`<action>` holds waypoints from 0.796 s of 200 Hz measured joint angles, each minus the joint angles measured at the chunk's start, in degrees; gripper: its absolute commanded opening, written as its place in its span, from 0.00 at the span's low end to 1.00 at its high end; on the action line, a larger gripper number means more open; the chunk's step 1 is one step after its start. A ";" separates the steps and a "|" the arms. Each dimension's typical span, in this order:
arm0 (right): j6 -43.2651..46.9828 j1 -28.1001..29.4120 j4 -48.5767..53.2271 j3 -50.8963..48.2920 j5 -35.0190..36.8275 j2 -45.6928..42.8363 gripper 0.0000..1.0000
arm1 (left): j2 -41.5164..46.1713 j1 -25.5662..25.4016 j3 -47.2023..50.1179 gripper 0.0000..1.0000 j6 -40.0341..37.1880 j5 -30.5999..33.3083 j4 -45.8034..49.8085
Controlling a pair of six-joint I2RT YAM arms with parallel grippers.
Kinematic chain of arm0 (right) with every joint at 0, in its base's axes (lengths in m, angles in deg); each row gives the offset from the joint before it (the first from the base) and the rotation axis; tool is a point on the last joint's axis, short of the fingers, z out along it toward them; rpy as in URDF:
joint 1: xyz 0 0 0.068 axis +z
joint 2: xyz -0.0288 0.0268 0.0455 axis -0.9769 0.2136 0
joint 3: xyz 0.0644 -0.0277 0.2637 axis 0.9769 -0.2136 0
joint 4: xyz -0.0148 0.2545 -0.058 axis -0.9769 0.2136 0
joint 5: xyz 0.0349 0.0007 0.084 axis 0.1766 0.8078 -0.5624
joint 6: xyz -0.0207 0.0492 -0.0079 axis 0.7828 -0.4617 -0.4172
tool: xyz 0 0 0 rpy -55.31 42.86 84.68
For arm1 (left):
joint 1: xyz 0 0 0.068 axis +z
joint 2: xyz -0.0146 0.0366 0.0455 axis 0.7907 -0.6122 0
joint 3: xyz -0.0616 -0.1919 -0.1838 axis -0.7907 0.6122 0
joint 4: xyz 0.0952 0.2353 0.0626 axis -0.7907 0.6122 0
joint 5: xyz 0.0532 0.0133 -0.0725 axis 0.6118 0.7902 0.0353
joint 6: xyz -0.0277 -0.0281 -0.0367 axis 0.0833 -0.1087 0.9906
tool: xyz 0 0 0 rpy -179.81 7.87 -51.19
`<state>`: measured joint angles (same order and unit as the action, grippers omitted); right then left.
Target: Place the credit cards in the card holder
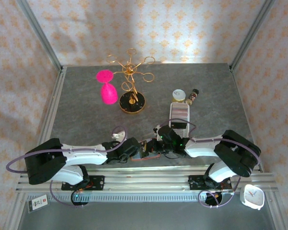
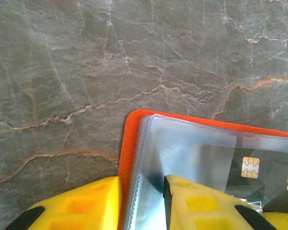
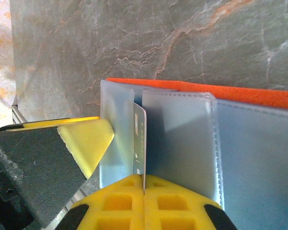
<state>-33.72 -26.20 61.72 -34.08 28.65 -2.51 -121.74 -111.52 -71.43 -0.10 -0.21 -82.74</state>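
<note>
The card holder [image 2: 130, 143] lies open on the table, orange-red outside with clear grey-blue pockets [image 3: 182, 139] inside. My left gripper [image 2: 141, 182] is part open around its edge, one finger against the orange cover and the other on a pocket leaf. A dark credit card [image 2: 261, 175] with a gold chip and "LOGO" shows behind the clear plastic. My right gripper [image 3: 144, 178] is shut on a pale credit card [image 3: 139, 139], held on edge between two pocket leaves. From above, both grippers [image 1: 143, 149] [image 1: 159, 143] meet over the holder at the near middle of the table.
A long white slotted tray [image 1: 179, 116] stands just behind the right gripper, with a jar [image 1: 179, 96] and a small bottle [image 1: 193, 96] beyond it. A gold ring rack [image 1: 131, 91] and a pink glass [image 1: 107, 86] stand at the back left. A white clock [image 1: 252, 196] sits near the right arm's base.
</note>
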 measured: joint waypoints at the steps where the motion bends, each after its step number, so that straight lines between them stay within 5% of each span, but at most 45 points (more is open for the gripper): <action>1: 0.00 0.00 -0.02 0.00 0.02 0.00 0.00 | 0.00 -0.02 0.02 0.28 0.02 0.02 -0.04; 115: 0.02 0.61 -0.96 0.31 1.64 0.13 0.00 | 0.42 -0.39 0.68 0.29 0.22 0.61 -0.92; 159: 1.68 1.55 0.96 2.01 2.16 0.72 0.23 | 0.63 -0.39 1.03 0.29 0.35 0.61 -1.42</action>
<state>-32.03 -24.65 62.68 -32.07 30.81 -1.78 -121.10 -111.91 -70.40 0.25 0.40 -84.16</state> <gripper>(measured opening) 0.186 0.287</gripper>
